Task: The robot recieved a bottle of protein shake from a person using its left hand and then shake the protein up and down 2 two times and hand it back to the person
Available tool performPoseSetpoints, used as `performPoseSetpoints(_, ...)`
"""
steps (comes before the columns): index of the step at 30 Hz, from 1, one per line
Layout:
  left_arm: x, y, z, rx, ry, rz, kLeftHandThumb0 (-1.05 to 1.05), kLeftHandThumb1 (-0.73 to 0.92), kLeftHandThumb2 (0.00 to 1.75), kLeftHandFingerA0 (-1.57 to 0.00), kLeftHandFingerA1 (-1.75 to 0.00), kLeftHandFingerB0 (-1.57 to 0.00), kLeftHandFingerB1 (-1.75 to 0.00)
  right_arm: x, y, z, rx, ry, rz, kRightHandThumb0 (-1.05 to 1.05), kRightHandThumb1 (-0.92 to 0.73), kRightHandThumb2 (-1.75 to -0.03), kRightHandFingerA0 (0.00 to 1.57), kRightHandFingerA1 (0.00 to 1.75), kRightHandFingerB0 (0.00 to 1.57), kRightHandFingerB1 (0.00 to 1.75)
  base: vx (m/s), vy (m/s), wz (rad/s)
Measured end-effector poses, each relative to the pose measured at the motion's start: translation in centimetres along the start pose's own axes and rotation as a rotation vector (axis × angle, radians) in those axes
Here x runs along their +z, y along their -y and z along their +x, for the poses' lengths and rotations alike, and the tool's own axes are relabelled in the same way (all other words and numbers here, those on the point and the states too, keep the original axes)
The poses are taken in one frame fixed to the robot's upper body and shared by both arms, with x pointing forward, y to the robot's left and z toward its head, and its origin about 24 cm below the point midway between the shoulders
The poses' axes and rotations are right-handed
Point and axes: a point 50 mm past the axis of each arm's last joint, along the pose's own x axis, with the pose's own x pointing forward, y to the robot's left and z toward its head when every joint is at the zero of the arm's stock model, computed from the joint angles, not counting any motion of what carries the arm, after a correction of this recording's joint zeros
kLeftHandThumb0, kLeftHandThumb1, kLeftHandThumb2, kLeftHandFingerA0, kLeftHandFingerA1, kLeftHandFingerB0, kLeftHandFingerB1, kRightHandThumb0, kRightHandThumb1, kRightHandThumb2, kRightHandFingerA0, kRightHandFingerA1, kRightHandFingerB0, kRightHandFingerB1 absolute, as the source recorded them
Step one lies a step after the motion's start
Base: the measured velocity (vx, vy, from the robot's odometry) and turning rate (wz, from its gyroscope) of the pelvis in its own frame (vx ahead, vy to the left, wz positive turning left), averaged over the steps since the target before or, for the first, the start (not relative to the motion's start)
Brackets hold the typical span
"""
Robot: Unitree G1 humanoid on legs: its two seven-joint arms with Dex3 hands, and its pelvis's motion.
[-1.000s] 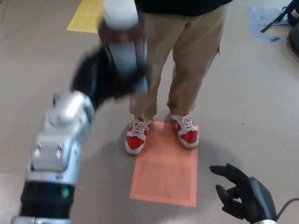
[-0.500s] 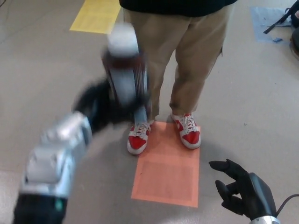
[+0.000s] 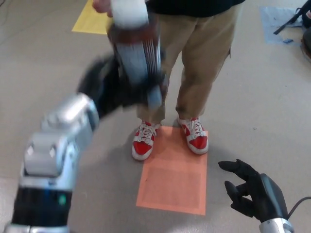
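The left hand [image 3: 114, 87] has swung the bottle [image 3: 134, 53] back up toward 12 o'clock after its dip half a second ago, the white cap [image 3: 129, 12] now touching the top edge of the head view. A person's fingers [image 3: 102, 6] have come into sight just beside the cap, at its 9 o'clock. The silver forearm [image 3: 58, 150] has risen with it and reads sharper, less blurred than before.

The pale grey speckled floor [image 3: 252, 102] carries an orange rectangular paper sheet [image 3: 174, 182], with a person's red-and-white laced sneakers [image 3: 144, 141] standing at its far edge (toes overlapping it). A yellow rectangular sheet [image 3: 90, 20] lies farther off, and a blue sheet [image 3: 274, 17] far right.
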Motion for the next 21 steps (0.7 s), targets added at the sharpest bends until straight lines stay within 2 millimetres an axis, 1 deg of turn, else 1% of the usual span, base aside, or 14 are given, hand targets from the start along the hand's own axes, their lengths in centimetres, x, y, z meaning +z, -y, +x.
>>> performPoseSetpoints(2, -2.0, 0.5, -0.2, -0.030, -0.080, 0.029, -0.21, 0.79, 0.68, -0.76, -1.45, -0.70, -0.96, -0.1, -0.1, -0.1, 0.003, -0.006, 0.002, -0.30, -0.85, -0.65, 0.88, 0.58, 0.56, 0.43, 0.00, 0.000, 0.00)
performPoseSetpoints(3, -3.6, 0.7, -0.5, -0.039, -0.136, 0.032, -0.25, 0.77, 0.70, -0.75, -1.50, -0.67, -1.03, -0.2, -0.1, -0.2, 0.005, -0.008, 0.002, -0.30, -0.84, -0.65, 0.90, 0.57, 0.56, 0.42, 0.00, 0.000, 0.00)
performPoseSetpoints(4, -6.7, 1.0, -1.2, -0.056, -0.248, 0.034, -0.25, 0.77, 0.70, -0.75, -1.50, -0.67, -1.03, -0.3, -0.2, -0.4, 0.010, -0.013, 0.002, -0.30, -0.84, -0.65, 0.90, 0.57, 0.56, 0.42, 0.00, 0.000, 0.00)
performPoseSetpoints(5, -8.3, 1.1, -1.8, -0.060, -0.305, 0.036, -0.27, 0.78, 0.70, -0.76, -1.51, -0.63, -1.03, -0.5, -0.3, -0.6, 0.015, -0.018, 0.001, -0.28, -0.84, -0.65, 0.90, 0.57, 0.57, 0.43, 0.00, 0.000, 0.00)
performPoseSetpoints(7, -10.4, 1.1, -2.7, -0.066, -0.393, 0.039, -0.25, 0.79, 0.68, -0.73, -1.51, -0.65, -1.06, -1.0, -0.5, -1.2, 0.026, -0.034, 0.000, -0.28, -0.83, -0.65, 0.91, 0.57, 0.58, 0.43, 0.00, 0.000, 0.03)
performPoseSetpoints(9, -10.5, 0.9, -2.9, -0.064, -0.404, 0.046, -0.24, 0.80, 0.71, -0.70, -1.51, -0.65, -1.03, -1.2, -0.7, -1.6, 0.039, -0.042, -0.003, -0.31, -0.83, -0.65, 0.91, 0.54, 0.58, 0.43, 0.00, 0.000, 0.00)
performPoseSetpoints(10, -10.2, 0.9, -2.8, -0.063, -0.396, 0.050, -0.24, 0.80, 0.71, -0.70, -1.51, -0.65, -1.03, -1.4, -0.9, -1.9, 0.046, -0.045, -0.004, -0.31, -0.83, -0.65, 0.91, 0.54, 0.58, 0.43, 0.00, 0.000, 0.00)
performPoseSetpoints(11, -9.7, 0.9, -2.6, -0.066, -0.380, 0.055, -0.25, 0.81, 0.68, -0.75, -1.49, -0.67, -1.01, -1.6, -1.1, -2.3, 0.054, -0.052, -0.004, -0.30, -0.83, -0.64, 0.91, 0.55, 0.59, 0.43, 0.00, 0.000, 0.00)
performPoseSetpoints(13, -8.7, 1.0, -2.0, -0.071, -0.351, 0.066, -0.26, 0.81, 0.67, -0.73, -1.47, -0.65, -1.01, -2.0, -1.2, -2.7, 0.061, -0.064, -0.004, -0.29, -0.82, -0.64, 0.91, 0.55, 0.59, 0.43, 0.00, 0.000, 0.00)
performPoseSetpoints(15, -7.2, 1.1, -1.1, -0.081, -0.309, 0.088, -0.26, 0.83, 0.66, -0.73, -1.48, -0.63, -1.04, -2.2, -1.4, -3.1, 0.066, -0.073, -0.004, -0.31, -0.84, -0.64, 0.90, 0.56, 0.58, 0.42, 0.00, 0.000, 0.00)
performPoseSetpoints(17, -6.0, 1.2, -0.5, -0.088, -0.282, 0.103, -0.26, 0.85, 0.65, -0.75, -1.48, -0.63, -1.04, -2.4, -1.5, -3.4, 0.073, -0.079, -0.005, -0.30, -0.83, -0.64, 0.90, 0.56, 0.58, 0.42, 0.00, 0.000, 0.00)
performPoseSetpoints(18, -5.7, 1.3, -0.2, -0.090, -0.276, 0.109, -0.26, 0.85, 0.66, -0.73, -1.49, -0.63, -1.05, -2.5, -1.6, -3.5, 0.075, -0.082, -0.006, -0.30, -0.83, -0.64, 0.90, 0.56, 0.57, 0.42, 0.00, 0.000, 0.00)
performPoseSetpoints(20, -4.8, 1.3, 0.2, -0.092, -0.259, 0.123, -0.22, 0.84, 0.69, -0.75, -1.49, -0.64, -1.07, -2.6, -1.7, -3.8, 0.081, -0.088, -0.006, -0.30, -0.83, -0.64, 0.91, 0.57, 0.58, 0.43, 0.00, 0.000, 0.00)
performPoseSetpoints(21, -4.6, 1.2, 0.4, -0.089, -0.259, 0.125, -0.24, 0.82, 0.69, -0.71, -1.52, -0.59, -1.09, -2.7, -1.7, -3.9, 0.082, -0.090, -0.006, -0.31, -0.84, -0.64, 0.91, 0.56, 0.58, 0.43, 0.00, 0.000, 0.00)
